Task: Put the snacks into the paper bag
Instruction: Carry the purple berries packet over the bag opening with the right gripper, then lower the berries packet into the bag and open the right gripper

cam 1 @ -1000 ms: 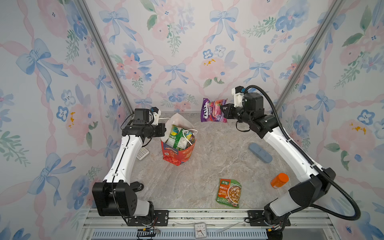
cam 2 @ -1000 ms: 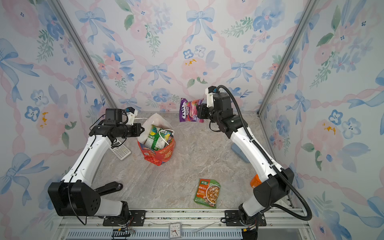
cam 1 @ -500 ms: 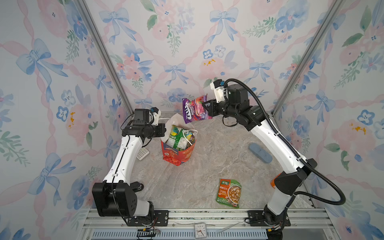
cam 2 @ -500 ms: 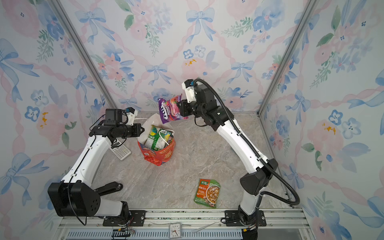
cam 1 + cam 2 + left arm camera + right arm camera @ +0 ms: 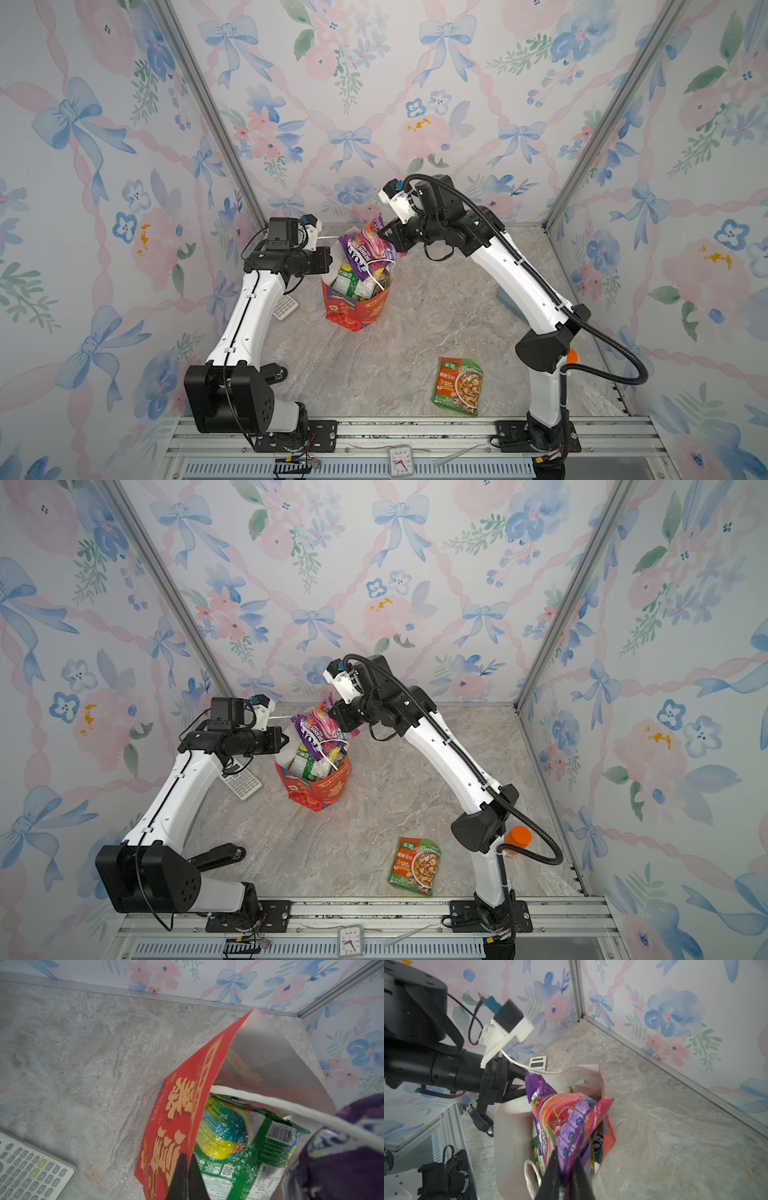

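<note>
Right wrist view: purple packet gripped over the open bag.
The right gripper point(image 5: 565, 1155) is clamped on one edge of the purple snack packet point(image 5: 560, 1118), which hangs away from the fingers with its far end at the mouth of the red paper bag point(image 5: 508, 1126) directly beneath. Facing it, the left gripper point(image 5: 186, 1159) is closed on the bag's side wall at the rim, and a white cord handle point(image 5: 270, 1103) stretches past it. A rainbow-printed green packet point(image 5: 228, 1136) stands inside the bag just beside those fingers. In a top view, a green soup packet point(image 5: 458, 386) lies flat on the table, well apart from both grippers.
</note>
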You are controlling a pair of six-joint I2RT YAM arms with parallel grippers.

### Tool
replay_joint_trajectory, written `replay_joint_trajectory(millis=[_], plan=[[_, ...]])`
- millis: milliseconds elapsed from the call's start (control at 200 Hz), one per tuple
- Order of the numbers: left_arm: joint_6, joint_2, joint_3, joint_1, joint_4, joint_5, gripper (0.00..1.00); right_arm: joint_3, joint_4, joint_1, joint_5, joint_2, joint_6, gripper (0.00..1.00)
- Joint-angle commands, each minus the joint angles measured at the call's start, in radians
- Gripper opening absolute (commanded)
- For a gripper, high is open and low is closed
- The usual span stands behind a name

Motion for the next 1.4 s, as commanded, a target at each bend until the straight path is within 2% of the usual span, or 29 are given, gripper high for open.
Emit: replay_joint_trajectory(millis=[0,130,395,460,500,575,630,680,750,1090,1195,1395], plan=[[0.0,-0.009,-0.007,0.009,-0.01,0.001,0.0,0.142,-0.13,0.013,-0.056,0.079,-0.067,0.0],[0.001,-0.008,-0.007,0.009,-0.01,-0.002,0.0,0.234,-0.192,0.026,-0.062,0.164,-0.1,0.0],[0.0,0.001,-0.005,0.009,-0.01,0.003,0.0,0.256,-0.201,0.042,-0.041,0.236,-0.119,0.0],[-0.002,0.004,-0.001,0.009,-0.01,0.004,0.0,0.258,-0.195,0.052,-0.029,0.248,-0.123,0.03],[-0.002,0.005,0.0,0.009,-0.01,0.004,0.0,0.26,-0.189,0.055,-0.023,0.254,-0.121,0.1],[-0.003,0.008,0.001,0.009,-0.01,0.003,0.0,0.276,-0.174,0.063,0.013,0.261,-0.106,0.41],[-0.005,0.008,0.001,0.009,-0.01,0.004,0.0,0.289,-0.165,0.064,0.04,0.258,-0.09,0.57],[-0.003,0.009,0.0,0.009,-0.01,0.004,0.0,0.289,-0.151,0.065,0.057,0.243,-0.077,0.65],[-0.002,0.008,-0.001,0.009,-0.01,0.0,0.0,0.28,-0.129,0.066,0.104,0.211,-0.062,0.7],[0.003,0.01,-0.003,0.009,-0.01,-0.005,0.0,0.095,-0.029,0.156,0.463,0.032,-0.091,0.76],[0.003,0.01,-0.004,0.01,-0.01,-0.003,0.0,0.095,-0.057,0.179,0.514,0.037,-0.084,0.74],[0.006,0.006,-0.007,0.009,-0.01,-0.002,0.0,0.098,-0.089,0.202,0.528,0.085,-0.068,0.65]])
